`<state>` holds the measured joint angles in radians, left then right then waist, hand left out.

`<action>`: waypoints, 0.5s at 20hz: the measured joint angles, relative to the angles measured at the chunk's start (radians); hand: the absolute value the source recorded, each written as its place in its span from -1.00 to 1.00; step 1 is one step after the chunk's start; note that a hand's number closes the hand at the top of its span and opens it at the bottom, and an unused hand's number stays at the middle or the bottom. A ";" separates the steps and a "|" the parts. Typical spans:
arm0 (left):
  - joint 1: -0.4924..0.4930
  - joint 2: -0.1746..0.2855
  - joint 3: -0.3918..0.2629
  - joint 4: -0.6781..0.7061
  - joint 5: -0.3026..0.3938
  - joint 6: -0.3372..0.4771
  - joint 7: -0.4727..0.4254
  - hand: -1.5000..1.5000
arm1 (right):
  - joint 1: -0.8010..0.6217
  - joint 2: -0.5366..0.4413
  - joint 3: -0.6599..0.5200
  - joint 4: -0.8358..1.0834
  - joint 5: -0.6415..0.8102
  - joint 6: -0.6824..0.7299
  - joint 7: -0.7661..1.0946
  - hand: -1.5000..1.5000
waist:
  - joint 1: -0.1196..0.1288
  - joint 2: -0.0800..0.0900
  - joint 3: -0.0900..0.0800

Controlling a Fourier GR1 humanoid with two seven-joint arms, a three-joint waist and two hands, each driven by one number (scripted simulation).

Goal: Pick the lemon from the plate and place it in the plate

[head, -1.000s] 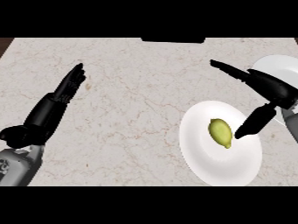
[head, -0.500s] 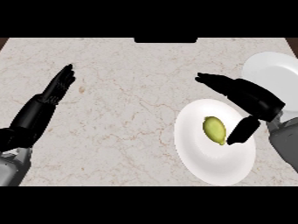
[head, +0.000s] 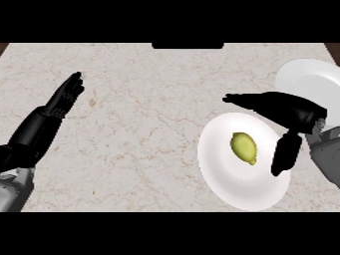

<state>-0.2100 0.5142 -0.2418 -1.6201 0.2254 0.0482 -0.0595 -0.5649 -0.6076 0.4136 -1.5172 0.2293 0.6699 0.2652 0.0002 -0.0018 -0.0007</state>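
Yellow lemon [head: 244,148] on plate [head: 235,193] near worktop's [head: 143,124] right edge, long axis near-to-far, just left of right hand [head: 294,113], fingers [head: 250,98] apart

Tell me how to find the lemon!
Look at the right side of the marble counter. One white plate sits in the far corner, and the nearer plate in front of it holds the lemon in its middle, beside the black right hand. It is the only yellow-green thing there.

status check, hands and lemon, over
Right robot hand open beside lemon, not gripping. Left robot hand open, resting at left. Lemon on near plate; far plate at right, partly covered by right hand.
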 measured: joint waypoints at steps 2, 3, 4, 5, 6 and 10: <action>0.017 0.001 0.013 -0.013 -0.002 -0.012 0.002 0.00 | -0.002 -0.019 -0.025 -0.018 -0.004 0.045 0.039 -1.00 | 0.000 0.000 0.000; 0.011 -0.011 0.012 -0.004 -0.009 -0.015 0.000 0.00 | -0.011 -0.019 -0.041 -0.015 -0.002 0.061 0.053 -1.00 | 0.000 0.000 0.000; 0.024 -0.018 0.012 -0.003 -0.019 -0.020 -0.010 0.00 | -0.014 -0.022 -0.058 -0.015 -0.005 0.080 0.066 -1.00 | 0.000 0.000 0.000; 0.023 -0.016 0.023 -0.010 -0.016 -0.029 0.001 0.00 | -0.036 -0.014 -0.072 0.007 -0.009 0.103 0.079 -1.00 | 0.002 0.001 0.000; 0.025 -0.022 0.030 -0.014 -0.021 -0.035 0.002 0.00 | -0.037 -0.002 -0.080 0.011 0.001 0.114 0.090 -1.00 | 0.003 0.001 0.000; 0.024 -0.044 0.050 -0.020 -0.043 -0.054 0.007 0.00 | -0.065 0.013 -0.136 0.085 0.030 0.150 0.071 -1.00 | 0.005 0.002 0.000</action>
<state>-0.1858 0.4706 -0.1921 -1.6397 0.1821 -0.0063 -0.0525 -0.6300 -0.5950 0.2781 -1.4325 0.2592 0.8194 0.3365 0.0051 0.0001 -0.0003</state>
